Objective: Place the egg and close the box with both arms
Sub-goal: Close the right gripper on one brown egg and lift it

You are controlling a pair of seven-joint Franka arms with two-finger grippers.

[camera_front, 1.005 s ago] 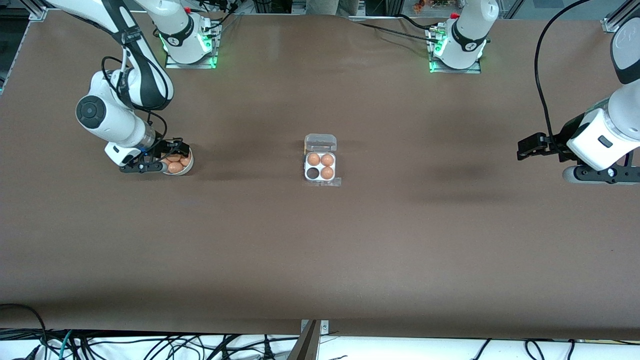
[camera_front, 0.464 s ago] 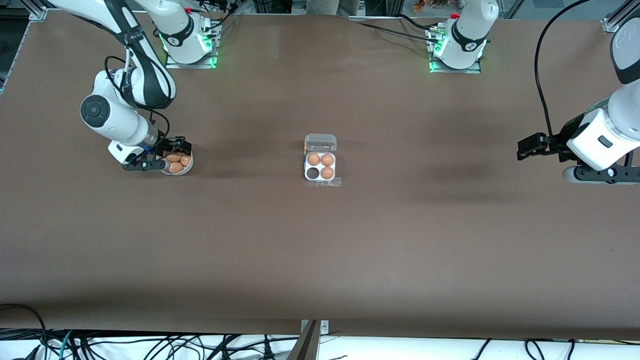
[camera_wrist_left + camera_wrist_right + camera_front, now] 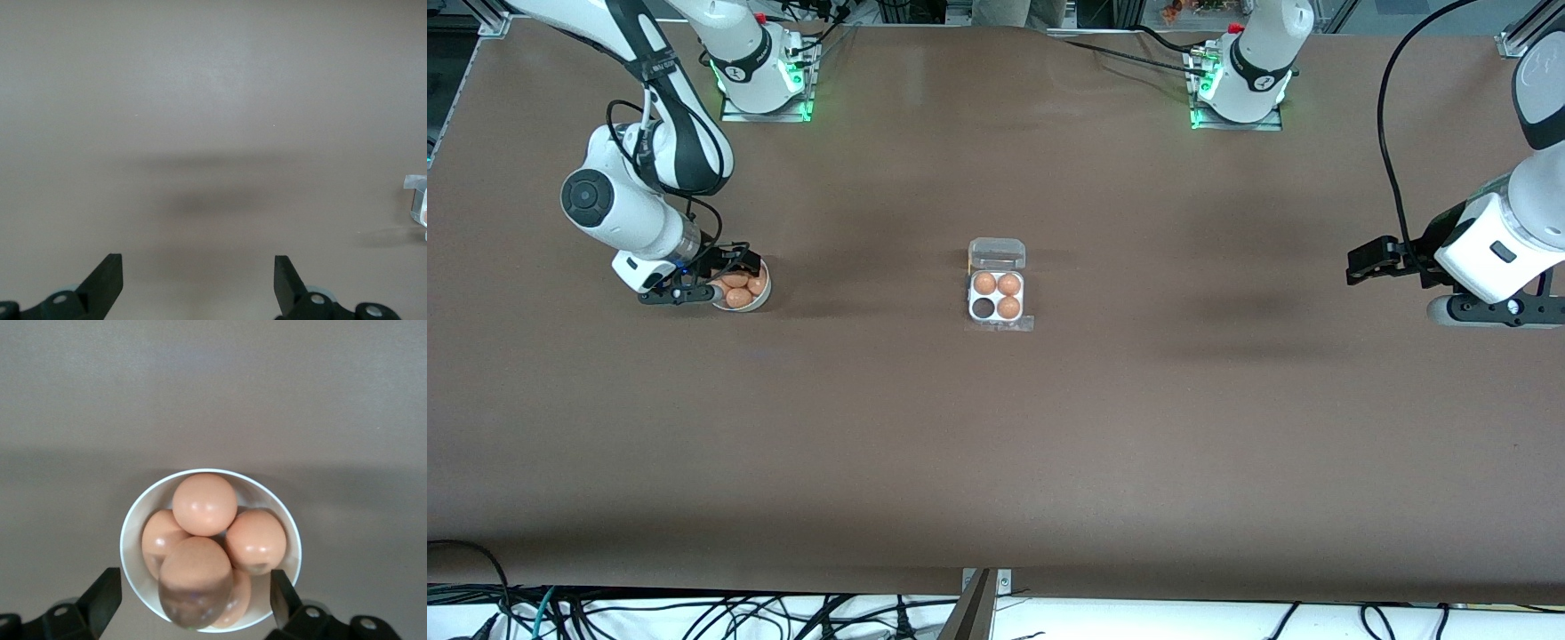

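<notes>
The box (image 3: 996,308) is a whitish four-cell tray at the table's middle, its clear lid (image 3: 997,253) open. It holds three orange-brown eggs, and one cell (image 3: 983,308) is empty and dark. Several more eggs lie in a round white bowl (image 3: 761,298) toward the right arm's end. My right gripper (image 3: 716,280) is open and low over this bowl. In the right wrist view its fingers (image 3: 107,595) straddle the bowl (image 3: 133,520), with one egg (image 3: 195,580) between them, not gripped. My left gripper (image 3: 1358,265) waits open and empty at the left arm's end; it also shows in the left wrist view (image 3: 198,279).
The brown table (image 3: 996,444) is bare around the box and the bowl. The box's edge (image 3: 417,200) shows at the rim of the left wrist view. Cables hang along the table's edge nearest the front camera.
The right arm shifted slightly toward the box over the bowl, then came back. Its gripper stays open over the eggs. The left arm has not moved.
</notes>
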